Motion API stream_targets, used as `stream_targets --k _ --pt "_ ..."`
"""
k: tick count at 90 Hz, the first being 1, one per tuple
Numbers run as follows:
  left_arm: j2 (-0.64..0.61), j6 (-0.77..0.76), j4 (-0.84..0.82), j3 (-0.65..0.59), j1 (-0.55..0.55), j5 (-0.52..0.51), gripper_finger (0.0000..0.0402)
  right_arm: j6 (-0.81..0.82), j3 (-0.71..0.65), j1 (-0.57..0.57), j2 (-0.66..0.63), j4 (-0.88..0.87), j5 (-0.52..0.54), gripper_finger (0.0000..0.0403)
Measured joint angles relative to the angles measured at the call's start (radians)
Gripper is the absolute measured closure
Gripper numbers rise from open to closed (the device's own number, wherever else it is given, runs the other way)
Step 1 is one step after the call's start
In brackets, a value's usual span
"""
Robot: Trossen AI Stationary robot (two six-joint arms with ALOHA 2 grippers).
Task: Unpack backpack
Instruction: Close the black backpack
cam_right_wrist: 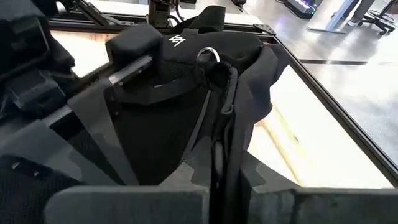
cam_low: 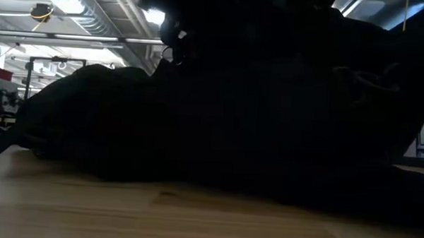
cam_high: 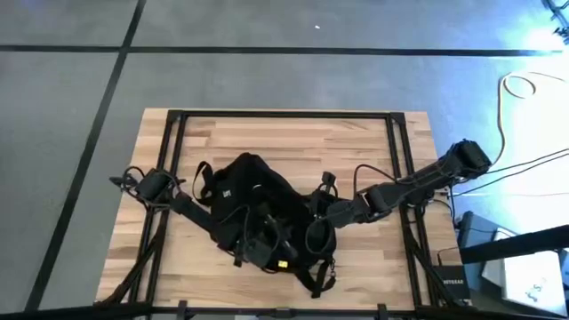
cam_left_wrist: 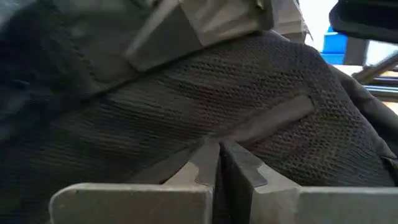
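Note:
The black backpack (cam_high: 253, 209) lies slumped on the middle of the wooden table (cam_high: 293, 138), its straps (cam_high: 316, 276) trailing toward the near edge. In the low view it is a dark mass (cam_low: 233, 120) filling the picture. My left gripper (cam_high: 267, 247) reaches in from the table's left and sits shut on the backpack's near part, against grey-black mesh (cam_left_wrist: 261, 93). My right gripper (cam_high: 322, 222) comes from the right and is shut on the backpack's right side, below a metal ring (cam_right_wrist: 207, 57). My left gripper (cam_left_wrist: 219, 163) has its two fingers shut at the mesh panel, where a flat band (cam_left_wrist: 273, 118) runs into the tips. The fingertips (cam_left_wrist: 205, 158) hide what lies between them. The backpack rests on the table. My right gripper (cam_right_wrist: 221, 186) pinches a narrow upright fold of black fabric (cam_right_wrist: 222, 140) at the backpack's edge between its two fingers. The fold runs up from the fingers toward the ring. The fingers come about level from the table's right. The bag's body stays on the table.
Black frame rails (cam_high: 391, 124) run along the table's edges. Bare wood lies at the far side and the near left (cam_high: 151, 258). Beyond the right edge are cables (cam_high: 524, 89) and a box (cam_high: 453, 284) on the floor.

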Motion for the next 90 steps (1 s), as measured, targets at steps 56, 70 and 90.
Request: stream_targets --k 56,70,90 --pt "-0.005 -0.217 -0.242 0.000 -0.016 -0.068 0.0401 0.000 0.000 0.000 0.000 -0.001 0.000 0.0403" --pt "-0.005 -0.219 -0.238 0.000 -0.017 -0.065 0.0401 0.000 0.000 0.000 0.000 -0.001 0.000 0.0403" --pt "-0.006 -0.277 -0.189 0.000 0.017 0.175 0.0401 -0.001 0.000 0.000 0.000 -0.001 -0.002 0.0403"
